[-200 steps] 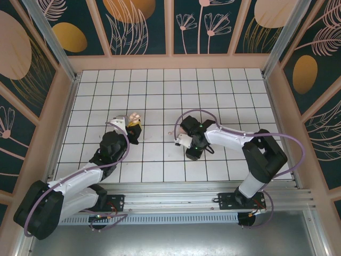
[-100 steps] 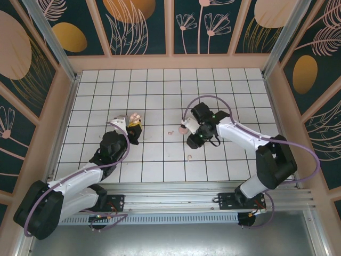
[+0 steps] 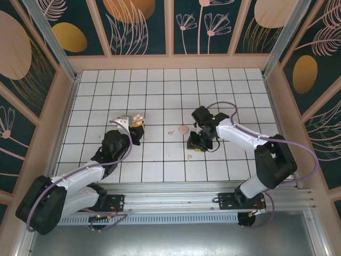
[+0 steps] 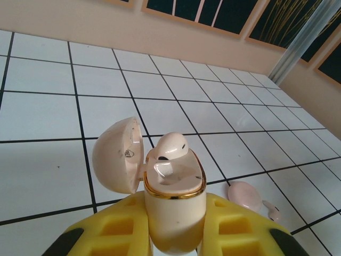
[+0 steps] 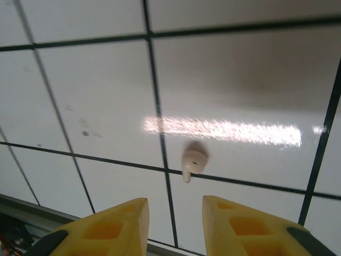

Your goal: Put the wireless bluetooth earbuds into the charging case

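Charging case, pale pink, lid open, clamped in left end effector; right end effector parted.

**Half-Hidden in the Grip**

Lower half of charging case buried between yellow left fingers, both cropped by the wrist view's bottom edge. Earbud part-sunk in its socket. Nearby on the tiles, pale pink lump and smaller piece, too soft to identify. From overhead, floor earbud a mere speck.
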### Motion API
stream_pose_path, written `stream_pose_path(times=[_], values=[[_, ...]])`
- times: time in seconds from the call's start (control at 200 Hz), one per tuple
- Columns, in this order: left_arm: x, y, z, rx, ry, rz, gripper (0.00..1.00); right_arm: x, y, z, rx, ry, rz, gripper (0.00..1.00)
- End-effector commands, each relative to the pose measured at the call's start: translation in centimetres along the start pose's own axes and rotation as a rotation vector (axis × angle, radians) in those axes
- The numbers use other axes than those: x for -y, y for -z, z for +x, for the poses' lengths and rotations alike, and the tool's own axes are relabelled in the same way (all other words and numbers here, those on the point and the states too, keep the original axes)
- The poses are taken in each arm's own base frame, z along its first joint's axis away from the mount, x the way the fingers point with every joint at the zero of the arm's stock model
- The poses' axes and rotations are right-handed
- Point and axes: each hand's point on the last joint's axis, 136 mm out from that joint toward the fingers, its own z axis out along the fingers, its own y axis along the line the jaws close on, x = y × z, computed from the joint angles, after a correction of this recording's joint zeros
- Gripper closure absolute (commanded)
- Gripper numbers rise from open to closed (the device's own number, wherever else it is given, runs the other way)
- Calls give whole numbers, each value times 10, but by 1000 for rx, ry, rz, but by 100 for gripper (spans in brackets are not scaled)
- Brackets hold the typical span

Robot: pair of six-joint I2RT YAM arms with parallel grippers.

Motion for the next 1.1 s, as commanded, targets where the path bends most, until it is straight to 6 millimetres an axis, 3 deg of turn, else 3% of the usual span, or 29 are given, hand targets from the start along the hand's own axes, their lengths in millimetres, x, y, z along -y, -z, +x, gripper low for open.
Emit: stream_pose_path(times=[0.0, 0.53, 0.801, 1.091], values=[[10, -2, -19, 48, -32, 40, 85, 7, -17, 12, -55, -114, 42, 67], [9, -6, -16, 37, -34, 39, 86, 6, -50, 14, -103, -104, 54, 67], [10, -9, -16, 34, -35, 41, 85, -1, -56, 7, -90, -82, 58, 68], [10, -9, -15, 28, -38, 45, 85, 5, -61, -1, -67, -73, 95, 72]])
